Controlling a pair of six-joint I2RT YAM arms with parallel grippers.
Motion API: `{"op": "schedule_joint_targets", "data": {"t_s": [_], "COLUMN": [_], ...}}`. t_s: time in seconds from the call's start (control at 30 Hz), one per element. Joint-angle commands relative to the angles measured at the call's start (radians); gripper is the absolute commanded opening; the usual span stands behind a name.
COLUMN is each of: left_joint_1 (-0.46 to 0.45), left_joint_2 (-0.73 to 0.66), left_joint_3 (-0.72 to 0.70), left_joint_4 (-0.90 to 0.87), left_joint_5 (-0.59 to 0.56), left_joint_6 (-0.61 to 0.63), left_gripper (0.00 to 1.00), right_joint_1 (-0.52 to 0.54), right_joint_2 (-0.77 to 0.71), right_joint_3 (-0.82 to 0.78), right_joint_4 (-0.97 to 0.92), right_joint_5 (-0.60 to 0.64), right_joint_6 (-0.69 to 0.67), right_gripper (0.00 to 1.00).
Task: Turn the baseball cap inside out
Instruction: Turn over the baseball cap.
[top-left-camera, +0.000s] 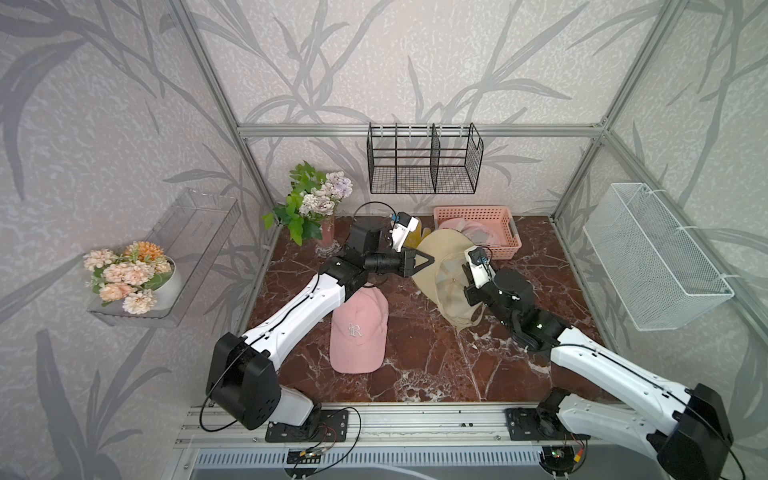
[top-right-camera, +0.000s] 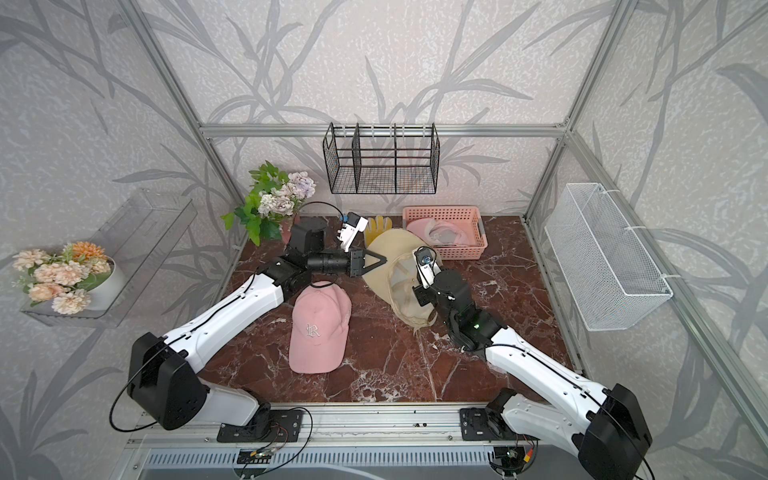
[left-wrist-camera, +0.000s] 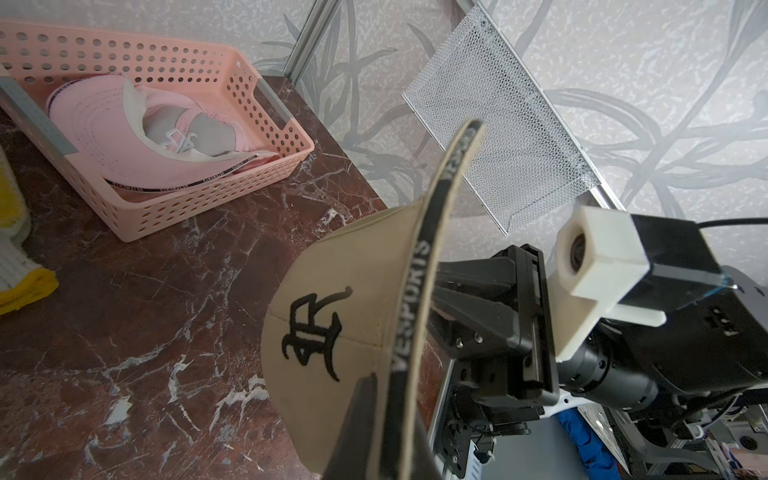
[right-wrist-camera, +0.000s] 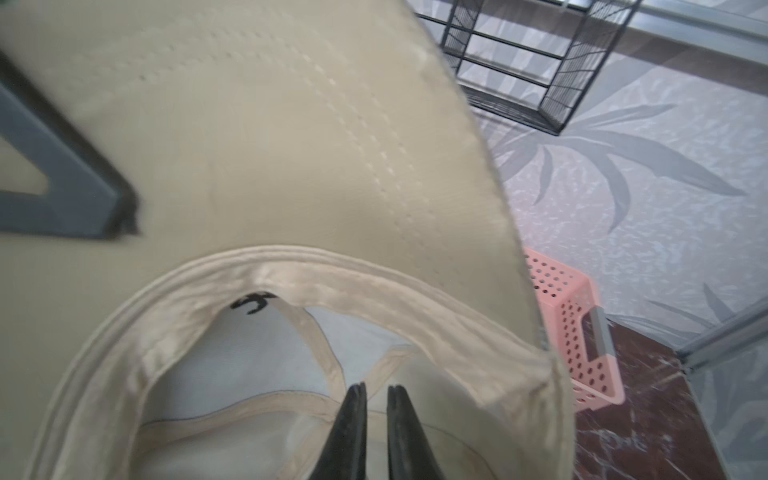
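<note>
Above the table (top-left-camera: 415, 374), the cap (top-left-camera: 444, 249), brim-clamped by the left gripper (top-left-camera: 432, 261), should be pushed through slowly ahead of the nearly closed right gripper (right-wrist-camera: 376, 388).

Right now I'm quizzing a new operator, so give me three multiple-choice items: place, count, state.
1. Where is the pink basket? A. At the table's back edge. B. Hung on a side wall. C. At the table's front edge.
2. How many caps show? A. Two. B. Three. C. Five.
3. The left jaws are: A. Open above the table. B. Shut on the beige cap's brim. C. Shut on the basket's rim.
Answers: 1A, it stands at the far edge; 2B, the beige cap, a pink cap on the table, a third cap in the basket; 3B, the brim sits pinched between them.
</note>
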Motion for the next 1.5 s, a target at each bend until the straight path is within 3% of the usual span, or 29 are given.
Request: {"op": "schedule_joint_targets", "data": {"t_s": [0.0,0.47,0.63,0.8,0.9,1.03,1.13,1.47], "left_joint_1": [-0.005,-0.003,-0.002,-0.001,-0.001,-0.001,-0.002,-0.001], "left_joint_2": [-0.018,-0.025,-0.021,-0.019,-0.016,-0.009,-0.006,-0.005], "left_joint_3": [-0.007,-0.005,-0.007,-0.013,-0.020,-0.024,-0.022,-0.019], "left_joint_4": [0.042,0.031,0.031,0.038,0.046,0.052,0.053,0.056], "left_joint_5": [0.005,0.027,0.025,0.023,0.017,0.017,0.016,0.009], "left_joint_6": [-0.006,-0.002,-0.003,-0.004,-0.006,-0.006,-0.008,-0.006], "left_gripper": [0.02,0.02,0.03,0.03,0.03,0.03,0.03,0.03], "right_joint_1": [-0.003,-0.003,-0.005,-0.005,-0.006,-0.008,-0.009,-0.008], "right_joint_2": [0.071,0.307,0.310,0.275,0.237,0.183,0.184,0.219], "right_joint_3": [0.025,0.025,0.005,-0.011,-0.033,-0.056,-0.046,-0.039], "right_joint_4": [-0.052,0.050,0.050,0.068,0.106,0.151,0.139,0.061], "right_joint_5": [-0.068,0.274,0.298,0.271,0.152,-0.223,-0.404,-0.457], "right_joint_6": [0.048,0.117,0.128,0.124,0.111,0.095,0.118,0.130], "right_gripper": [0.12,0.07,0.07,0.14,0.16,0.16,0.16,0.17]}}
